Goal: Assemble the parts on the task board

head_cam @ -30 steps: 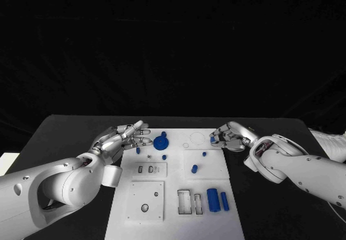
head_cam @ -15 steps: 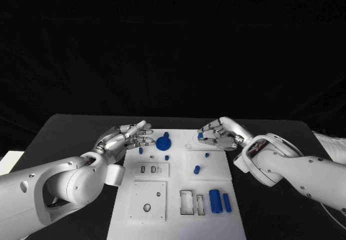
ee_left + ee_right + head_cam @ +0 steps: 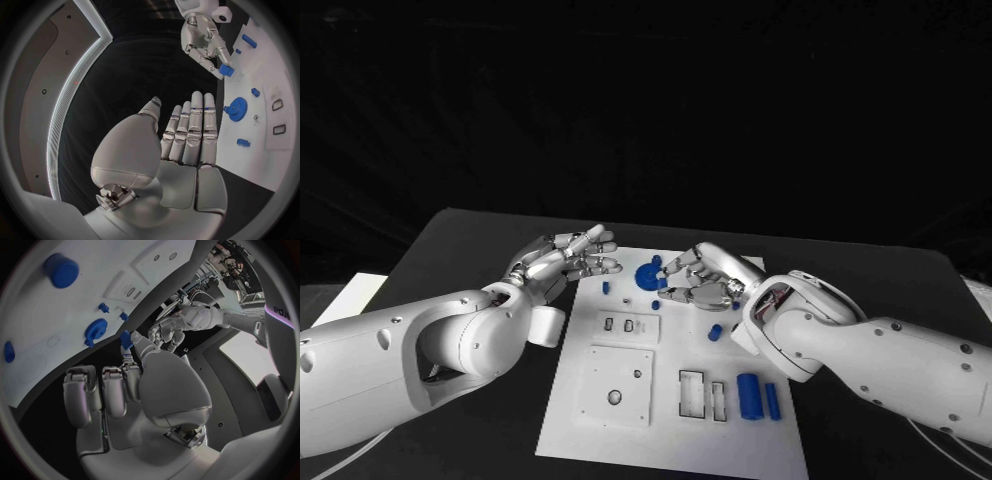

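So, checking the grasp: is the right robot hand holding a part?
Yes. The right robot hand pinches a small blue part at its fingertips.

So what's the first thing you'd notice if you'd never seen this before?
Probably the two shiny silver robot hands meeting over the far end of the white task board. The right robot hand pinches a small blue part in its fingertips, and the left robot hand hovers open beside it. Next you'd spot the blue gear sitting on the board between them.
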Available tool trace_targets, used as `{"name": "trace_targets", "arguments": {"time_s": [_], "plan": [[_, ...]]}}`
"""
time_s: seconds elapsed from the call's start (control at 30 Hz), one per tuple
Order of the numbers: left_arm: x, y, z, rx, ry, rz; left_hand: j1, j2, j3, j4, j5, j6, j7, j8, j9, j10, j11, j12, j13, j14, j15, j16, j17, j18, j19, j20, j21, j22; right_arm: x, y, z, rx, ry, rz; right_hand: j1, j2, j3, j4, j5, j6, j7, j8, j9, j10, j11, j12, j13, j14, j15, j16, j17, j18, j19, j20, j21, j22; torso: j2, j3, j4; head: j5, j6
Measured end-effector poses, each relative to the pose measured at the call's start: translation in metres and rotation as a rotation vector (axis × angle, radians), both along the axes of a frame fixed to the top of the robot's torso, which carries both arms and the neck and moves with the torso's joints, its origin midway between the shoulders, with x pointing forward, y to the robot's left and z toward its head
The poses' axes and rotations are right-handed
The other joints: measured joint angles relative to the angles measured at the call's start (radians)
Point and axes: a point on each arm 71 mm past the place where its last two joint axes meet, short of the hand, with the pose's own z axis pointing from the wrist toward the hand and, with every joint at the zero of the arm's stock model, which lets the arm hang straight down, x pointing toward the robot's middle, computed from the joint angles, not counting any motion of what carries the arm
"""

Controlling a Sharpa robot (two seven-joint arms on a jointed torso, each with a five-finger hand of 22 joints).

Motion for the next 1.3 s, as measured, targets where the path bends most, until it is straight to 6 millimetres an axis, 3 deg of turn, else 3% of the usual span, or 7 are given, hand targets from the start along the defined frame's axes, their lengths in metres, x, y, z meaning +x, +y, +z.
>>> {"name": "trace_targets", "arguments": {"time_s": [0.17,0.43,0.8,1.3], "plan": [[0.003,0.005,-0.001,-0.001,0.0,0.018,0.0,0.0,0.0,0.0,0.0,-0.004,0.004,0.0,0.0,0.0,0.0,0.0,0.0,0.0,0.0,0.0,0.0,0.0,0.0,0.0,0.0,0.0,-0.002,0.018,-0.011,-0.034,0.016,0.028,-0.003,-0.003,0.0,0.0,0.0,0.0,0.0,-0.001,0.0,0.0,0.0,0.0,0.0,0.0,0.0,0.0,0.0,0.0,0.0,0.0,0.0,0.0,-0.001,-0.0028,0.0013,0.013,-0.009],[0.003,0.006,-0.001,-0.006,-0.001,0.024,0.0,0.0,0.0,0.0,0.0,-0.004,0.004,0.0,0.0,0.0,0.0,0.0,0.0,0.0,0.0,0.0,0.0,0.0,0.0,0.0,0.0,0.0,-0.006,0.036,-0.027,-0.087,0.035,0.058,-0.006,-0.007,0.0,0.0,-0.001,0.001,-0.001,-0.005,0.001,0.0,0.0,0.0,0.0,0.0,0.0,0.0,0.0,0.0,0.0,0.0,0.0,0.0,-0.001,-0.0035,0.0027,0.023,-0.023],[0.004,0.005,-0.001,-0.011,-0.001,0.022,0.0,0.0,0.0,0.0,0.0,-0.004,0.004,0.0,0.0,0.0,0.0,0.0,0.0,0.0,0.0,0.0,0.001,0.0,-0.004,0.004,0.0,0.0,-0.006,0.041,-0.04,-0.154,0.045,0.059,-0.009,-0.009,0.0,0.0,-0.002,0.001,-0.004,-0.002,0.001,0.0,0.0,0.0,-0.003,0.0,0.0,0.0,0.0,0.0,0.0,0.0,0.0,0.001,-0.001,-0.0015,0.0027,0.024,-0.036],[0.004,0.005,-0.001,-0.011,0.0,0.022,0.0,0.0,0.0,0.0,0.0,-0.004,0.004,0.0,0.0,0.0,0.0,0.0,0.0,0.0,0.0,0.0,0.001,0.0,-0.004,0.004,0.0,0.0,-0.007,0.045,-0.039,-0.188,0.024,0.069,-0.014,-0.015,-0.001,0.0,0.003,0.005,-0.005,-0.003,0.0,0.0,0.0,0.0,-0.012,0.0,0.0,0.0,0.001,0.0,0.0,0.0,0.0,0.0,0.0,-0.0015,0.0027,0.029,-0.044]]}}
